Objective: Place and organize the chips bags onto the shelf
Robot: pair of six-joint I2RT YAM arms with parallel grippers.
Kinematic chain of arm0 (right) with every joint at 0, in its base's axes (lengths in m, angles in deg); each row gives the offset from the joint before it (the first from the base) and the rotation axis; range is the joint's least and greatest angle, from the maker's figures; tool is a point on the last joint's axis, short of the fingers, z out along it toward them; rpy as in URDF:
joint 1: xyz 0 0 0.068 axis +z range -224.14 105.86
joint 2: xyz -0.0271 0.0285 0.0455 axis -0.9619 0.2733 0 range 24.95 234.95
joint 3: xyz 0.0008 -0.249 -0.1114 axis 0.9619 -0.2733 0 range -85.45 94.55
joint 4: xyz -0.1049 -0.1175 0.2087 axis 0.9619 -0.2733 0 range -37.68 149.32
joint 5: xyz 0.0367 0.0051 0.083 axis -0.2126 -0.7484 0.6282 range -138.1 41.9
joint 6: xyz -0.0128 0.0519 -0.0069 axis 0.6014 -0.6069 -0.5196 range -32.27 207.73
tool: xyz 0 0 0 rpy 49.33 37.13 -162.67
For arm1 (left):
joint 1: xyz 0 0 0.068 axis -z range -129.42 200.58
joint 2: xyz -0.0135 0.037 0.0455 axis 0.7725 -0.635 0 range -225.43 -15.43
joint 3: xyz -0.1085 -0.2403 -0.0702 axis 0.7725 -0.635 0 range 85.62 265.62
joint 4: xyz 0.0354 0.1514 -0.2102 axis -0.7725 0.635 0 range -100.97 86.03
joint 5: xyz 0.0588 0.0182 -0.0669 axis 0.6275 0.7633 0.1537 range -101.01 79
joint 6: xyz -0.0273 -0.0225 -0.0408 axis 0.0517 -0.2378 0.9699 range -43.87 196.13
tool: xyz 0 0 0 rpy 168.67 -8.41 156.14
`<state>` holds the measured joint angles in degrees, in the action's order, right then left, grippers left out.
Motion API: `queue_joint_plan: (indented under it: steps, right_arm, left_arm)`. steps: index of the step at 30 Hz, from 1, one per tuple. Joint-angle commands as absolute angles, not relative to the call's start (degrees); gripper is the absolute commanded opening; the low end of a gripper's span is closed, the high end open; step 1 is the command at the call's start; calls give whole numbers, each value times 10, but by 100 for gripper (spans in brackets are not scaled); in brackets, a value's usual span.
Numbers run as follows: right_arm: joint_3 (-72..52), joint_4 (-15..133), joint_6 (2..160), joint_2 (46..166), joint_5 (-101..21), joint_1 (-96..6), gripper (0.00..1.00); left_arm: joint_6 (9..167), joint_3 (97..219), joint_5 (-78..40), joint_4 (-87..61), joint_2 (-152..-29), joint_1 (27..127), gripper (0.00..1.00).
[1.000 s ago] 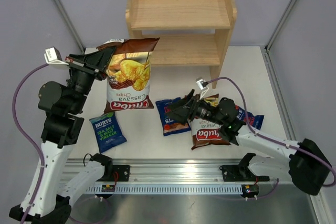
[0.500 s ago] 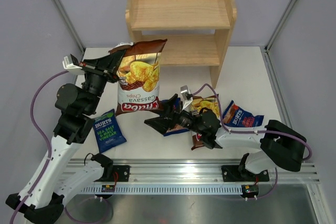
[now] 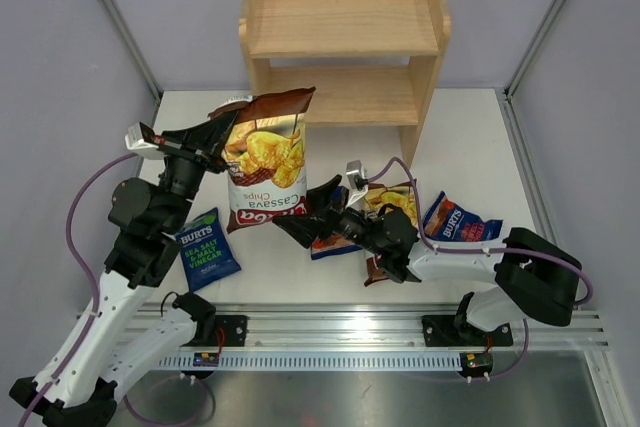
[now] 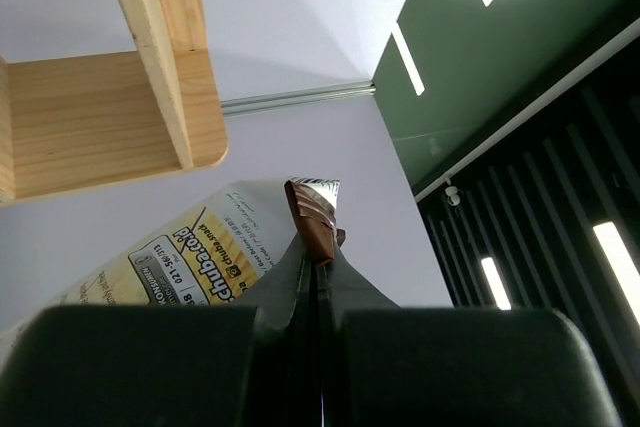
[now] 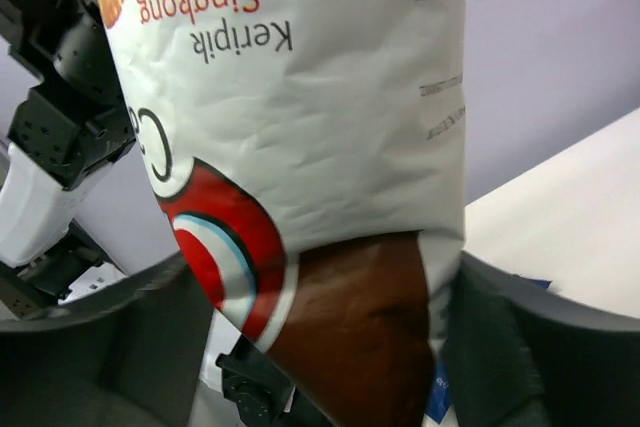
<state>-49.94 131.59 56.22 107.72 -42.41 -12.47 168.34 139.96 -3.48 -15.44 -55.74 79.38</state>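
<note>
My left gripper (image 3: 226, 133) is shut on the top seam of a brown Chuba Cassava bag (image 3: 266, 159), which hangs above the table in front of the wooden shelf (image 3: 345, 42). In the left wrist view the closed gripper (image 4: 318, 255) pinches the bag's seam (image 4: 312, 209), with the shelf (image 4: 110, 117) above. My right gripper (image 3: 292, 219) is open, one finger on each side of the hanging bag's bottom (image 5: 350, 317). A second Chuba bag (image 3: 392, 247) and two Burts bags (image 3: 322, 242) (image 3: 462, 222) lie under and beside the right arm. A third Burts bag (image 3: 206, 247) lies at the left.
Both shelf tiers hold nothing. Purple cables loop off both arms. Grey walls with metal struts close in the table; the arms' rail (image 3: 340, 332) runs along its near edge.
My left arm carried the hanging Chuba bag right and slightly lower. My right arm swung left off the lying bags and brought its open jaws around the hanging bag's bottom.
</note>
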Motion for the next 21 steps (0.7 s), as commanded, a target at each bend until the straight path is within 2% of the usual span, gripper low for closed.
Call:
queue_joint_plan:
  steps: [1,4,6,7,9,10,13,14,17,19,21]
  right_arm:
    - [-470,1455,584,1043,-408,-119,78]
    - [-469,1451,576,1038,-377,-119,57]
    - [-477,1438,577,1021,-369,-119,48]
    - [-485,1425,578,1013,-367,-119,41]
    - [-492,1364,589,979,-354,-118,34]
    - [-494,1339,592,968,-349,-120,27]
    - [-499,1248,597,921,-330,-119,19]
    - [-501,1227,600,909,-326,-118,14]
    - [-501,1137,608,853,-326,-119,12]
    - [-504,1079,610,831,-338,-119,11]
    - [-512,1029,610,800,-354,-119,8]
  left_arm:
    - [1700,1391,-29,-193,-541,796,0]
    - [1697,1377,-30,-186,-544,795,0]
    - [1675,1375,-25,-173,-545,795,0]
    - [1662,1378,-21,-162,-546,794,0]
    - [1604,1401,-11,-133,-552,788,10]
    - [1582,1409,-12,-129,-555,784,16]
    - [1529,1417,-57,-141,-574,748,24]
    - [1523,1414,-77,-150,-585,721,27]
    - [1508,1405,-168,-201,-616,685,36]
    - [1491,1416,-209,-212,-631,680,54]
    - [1458,1427,-232,-212,-644,674,67]
